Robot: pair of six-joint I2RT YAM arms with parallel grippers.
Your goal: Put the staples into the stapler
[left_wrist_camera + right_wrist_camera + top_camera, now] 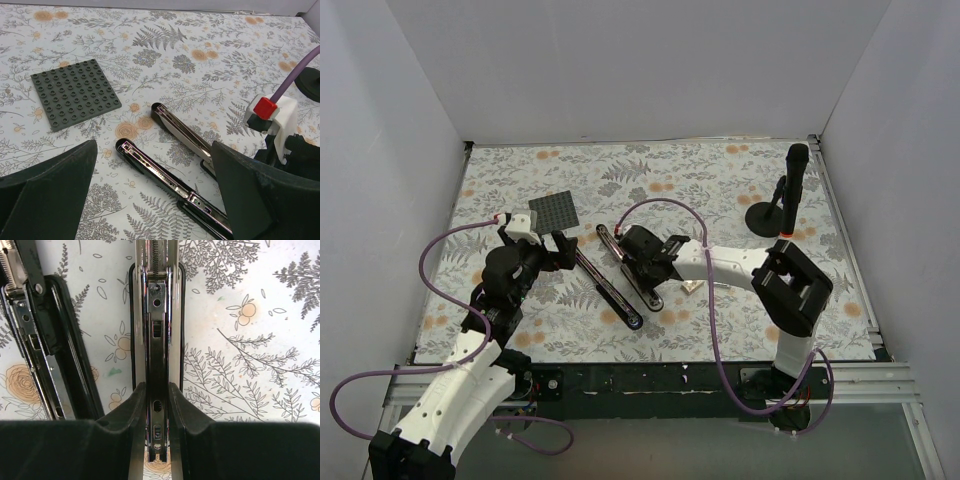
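Right gripper [157, 389] jaws narrow, clamped on one stapler [156, 315] arm, lower centre. Left gripper [154, 148] jaws wide. Studded baseplate [75, 92] lies well apart, upper left.

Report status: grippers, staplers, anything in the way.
Left gripper open, by one stapler. Right gripper shut on the other's channel arm. Both staplers splayed open, lying flat. Nothing blocking.

Grey studded plate [552, 212], black stand [792, 190]

You had two staplers [610, 295] open mid-table, side by side. The studded plate [552, 213] lay behind-left of them, the stand [772, 216] far right.
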